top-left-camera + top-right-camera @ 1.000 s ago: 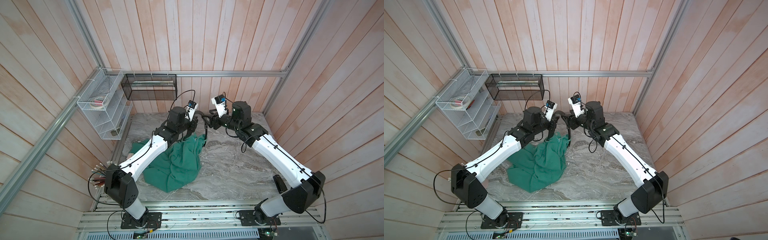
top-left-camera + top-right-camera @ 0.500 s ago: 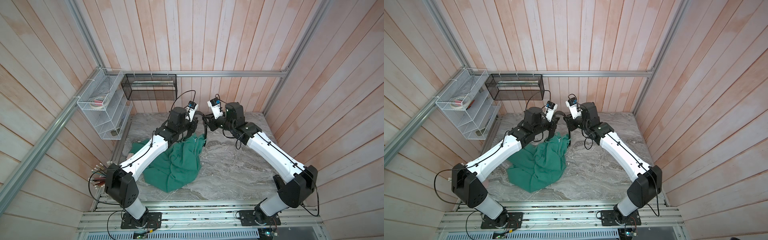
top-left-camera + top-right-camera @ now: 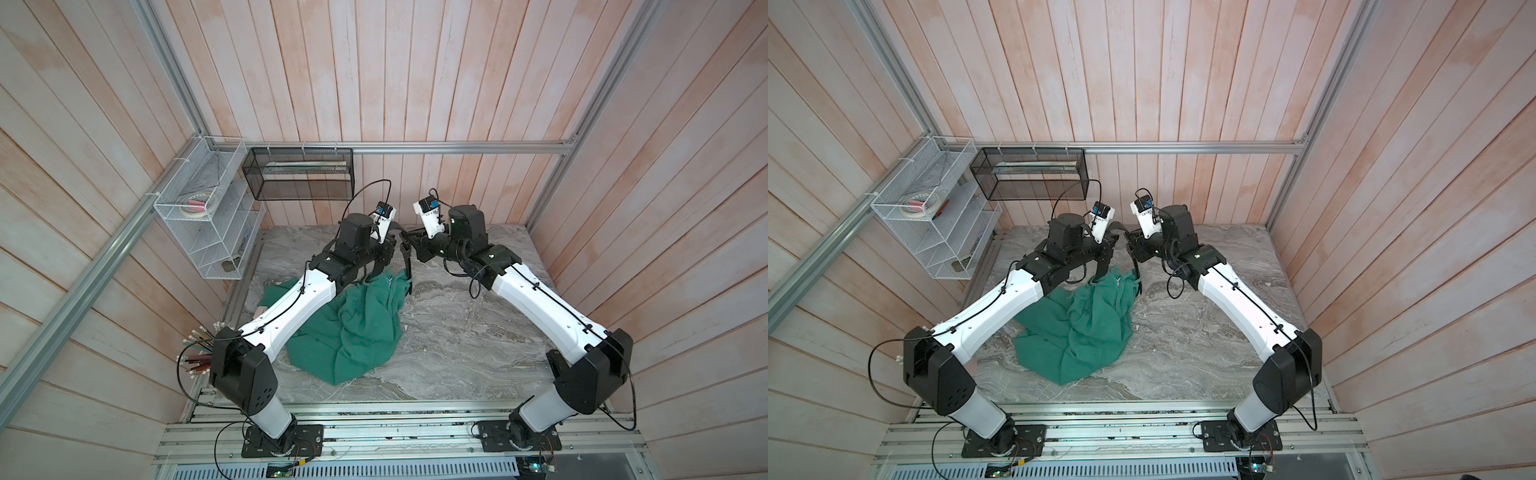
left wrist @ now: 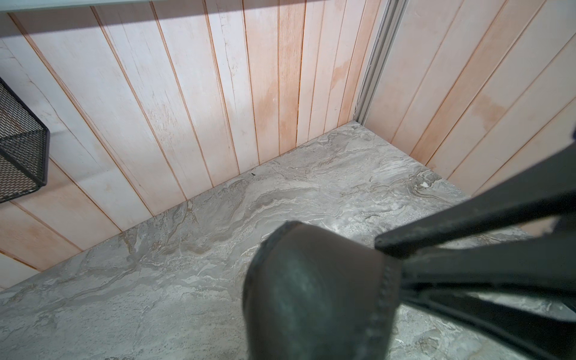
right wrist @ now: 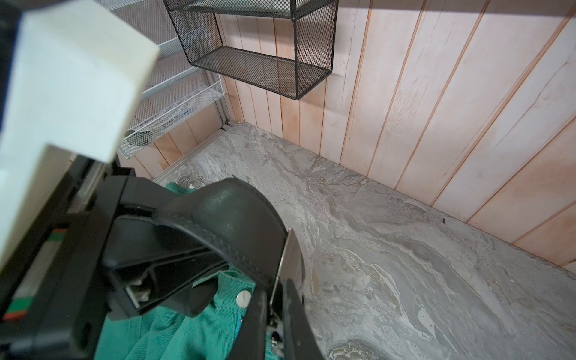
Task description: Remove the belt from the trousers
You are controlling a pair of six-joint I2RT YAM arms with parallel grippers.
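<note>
- Above the grey marbled worktop (image 3: pixel 478 332), in both top views, the teal-green cloth trousers (image 3: pixel 357 332) lie crumpled on the left arm's side. Their waist edge is drawn up to the left tool (image 3: pixel 375 271), whose jaws are pressed together and appear to pinch the belt.
- Both top views also show the long black leather belt (image 3: pixel 406 266) arching between the two tools, then dropping to the edge of the trousers (image 3: pixel 1084 332). The right tool (image 3: pixel 409 244) meets it at the arch. My reading is that removal is under way but not finished, since the strap's lower run ends against the cloth.
- From above I cannot tell how many loops hold the belt (image 3: pixel 1137 270), because the left arm covers part of the trousers.
- From the left wrist, a blurred fold of belt (image 4: pixel 311 296) fills the foreground and hides that tool's own jaws. Black fingers (image 4: pixel 483 215) of the right tool reach in and close on the strap's edge.
- From the right wrist, the right tool (image 5: pixel 276 299) is pinched on the belt (image 5: pixel 224 218) where it curves down, just beside a thin bright metal piece (image 5: pixel 288 249) — buckle or not, I cannot say.
- The same view shows the left tool (image 5: pixel 187 290) sitting over the trousers (image 5: pixel 187 336) near a small silver button (image 5: pixel 243 297) — its grip on the strap is partly hidden.
</note>
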